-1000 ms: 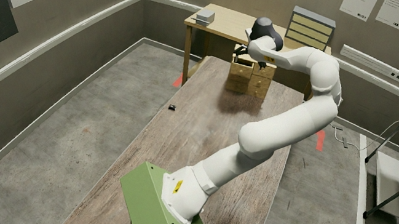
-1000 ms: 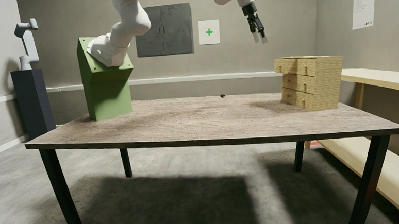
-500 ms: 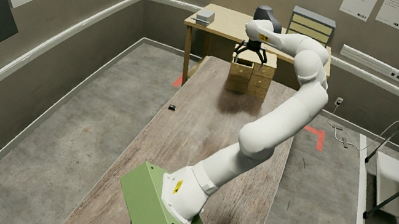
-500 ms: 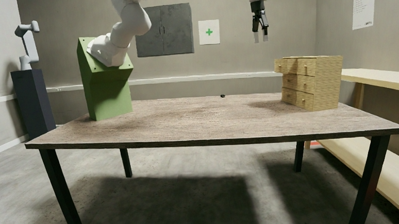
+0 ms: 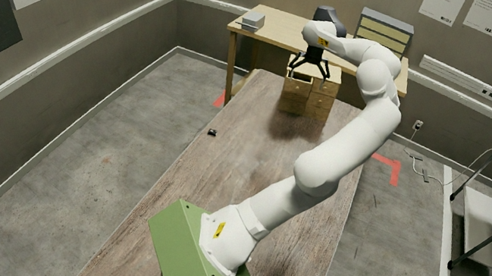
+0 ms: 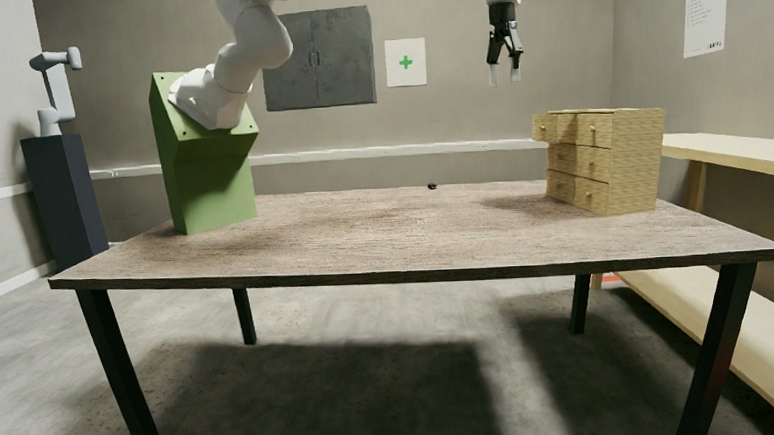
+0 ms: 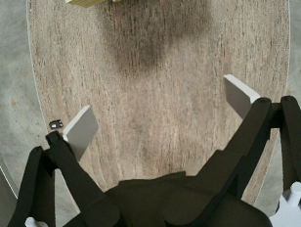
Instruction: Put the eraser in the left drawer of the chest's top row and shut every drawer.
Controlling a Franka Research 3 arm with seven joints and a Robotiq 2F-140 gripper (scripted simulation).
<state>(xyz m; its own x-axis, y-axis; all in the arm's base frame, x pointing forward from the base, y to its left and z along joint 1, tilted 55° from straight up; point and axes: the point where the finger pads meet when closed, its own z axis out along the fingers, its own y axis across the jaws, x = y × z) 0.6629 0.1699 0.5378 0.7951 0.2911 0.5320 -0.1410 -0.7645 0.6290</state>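
Eraser out of sight in all three views, most likely already inside the chest, though I could not confirm it from my remote station. Nearest in the top view, the green pedestal point(image 5: 183, 242) point(image 6: 216, 186) carried the arm over the wood-grained table point(image 5: 246, 154) point(image 6: 379, 233) point(image 7: 147, 142). Farther along, near one edge, lay a small dark object point(image 5: 211, 132) point(image 6: 431, 186) point(image 7: 56, 124), too small to identify and mine to leave alone. Beyond it, my gripper point(image 5: 307, 78) point(image 6: 503, 74) point(image 7: 157, 102) hung fingers down, spread wide with nothing between them, above and in front of the chest point(image 5: 330, 71) point(image 6: 636, 161). At the far end, the top-row left drawer point(image 5: 297, 89) point(image 6: 542, 128) jutted out; the others that showed looked shut. I judged the job to be at its closing step: check for the eraser, bring the fingers together, lower them before the drawer front and push squarely and gently, lest the upright chest slide or twist.
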